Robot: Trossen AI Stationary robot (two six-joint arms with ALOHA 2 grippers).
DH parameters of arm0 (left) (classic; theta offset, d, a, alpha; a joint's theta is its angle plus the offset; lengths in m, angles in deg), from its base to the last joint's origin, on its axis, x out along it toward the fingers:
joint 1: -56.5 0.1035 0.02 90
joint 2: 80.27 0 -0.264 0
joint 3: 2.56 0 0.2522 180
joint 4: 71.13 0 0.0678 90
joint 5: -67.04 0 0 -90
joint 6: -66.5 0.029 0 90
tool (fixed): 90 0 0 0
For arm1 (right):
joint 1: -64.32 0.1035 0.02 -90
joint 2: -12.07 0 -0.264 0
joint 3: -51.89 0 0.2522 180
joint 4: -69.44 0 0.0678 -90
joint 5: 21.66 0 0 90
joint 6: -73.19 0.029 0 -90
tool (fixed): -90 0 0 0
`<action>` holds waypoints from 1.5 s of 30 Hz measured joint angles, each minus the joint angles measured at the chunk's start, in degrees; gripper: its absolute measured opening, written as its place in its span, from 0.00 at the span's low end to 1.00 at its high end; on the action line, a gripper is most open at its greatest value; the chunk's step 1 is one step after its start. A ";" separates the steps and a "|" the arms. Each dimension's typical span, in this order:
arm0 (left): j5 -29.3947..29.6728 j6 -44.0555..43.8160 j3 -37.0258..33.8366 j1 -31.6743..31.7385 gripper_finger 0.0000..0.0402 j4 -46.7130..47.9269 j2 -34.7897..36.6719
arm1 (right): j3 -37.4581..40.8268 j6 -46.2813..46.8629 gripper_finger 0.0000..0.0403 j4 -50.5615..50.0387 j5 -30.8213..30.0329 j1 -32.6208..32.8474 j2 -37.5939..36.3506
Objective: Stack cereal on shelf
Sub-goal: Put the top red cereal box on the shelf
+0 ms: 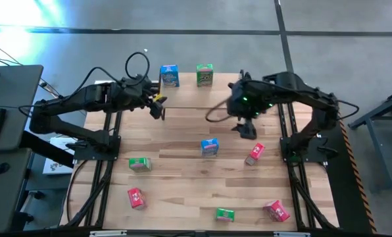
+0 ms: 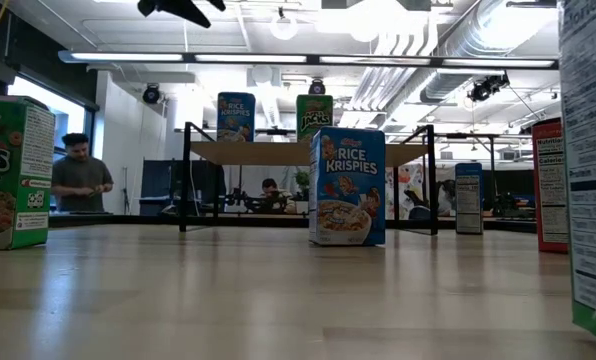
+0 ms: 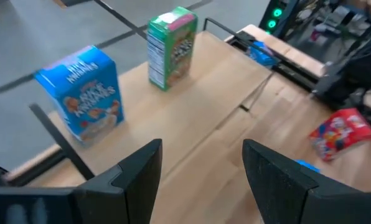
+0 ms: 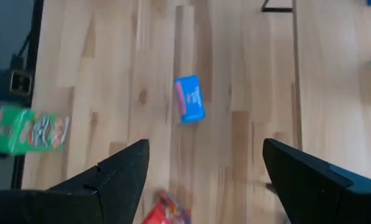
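Note:
The shelf (image 1: 186, 93) stands at the table's far edge. A blue cereal box (image 1: 169, 76) and a green one (image 1: 204, 74) stand upright on its top (image 3: 198, 93). My left gripper (image 1: 158, 105) hovers open and empty over the shelf's near left part, short of the blue box (image 3: 83, 93) and green box (image 3: 171, 46). My right gripper (image 1: 246, 128) hangs open and empty high above the table, right of centre. Below it a blue box (image 4: 189, 98) stands on the table (image 1: 210, 147).
More cereal boxes sit on the table: red (image 1: 255, 153) beside the blue one, green (image 1: 139, 164) at the left, red (image 1: 136, 197), green (image 1: 224, 214) and red (image 1: 275, 210) near the front edge. People show in the room behind (image 2: 81, 175).

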 joint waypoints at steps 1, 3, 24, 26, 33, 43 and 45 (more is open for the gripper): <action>0.00 -1.33 0.00 -0.59 0.53 -0.02 0.00 | 1.88 0.00 0.76 0.11 -0.71 0.59 -1.40; 0.00 -3.85 0.00 -1.83 0.53 -0.09 0.00 | 6.74 0.00 0.76 -0.18 -1.45 1.65 -4.49; 0.02 -12.14 0.02 -7.53 0.53 -1.99 -0.02 | 44.36 -7.06 0.76 1.45 -2.34 8.19 -25.82; 0.02 -12.14 0.02 -7.72 0.53 -1.99 -0.02 | 46.46 -8.45 0.76 1.73 -2.40 8.74 -25.80; 0.02 -12.14 0.02 -7.83 0.53 -1.99 -0.02 | 52.92 -12.37 0.76 7.36 -4.90 11.49 -25.68; 0.02 -12.14 0.04 -7.83 0.53 -1.99 -0.04 | 54.44 -13.97 0.76 12.00 -5.40 14.42 -24.70; 0.06 -12.12 0.04 -7.83 0.53 -2.05 -0.04 | 54.44 -13.97 0.76 12.57 -5.43 14.59 -24.20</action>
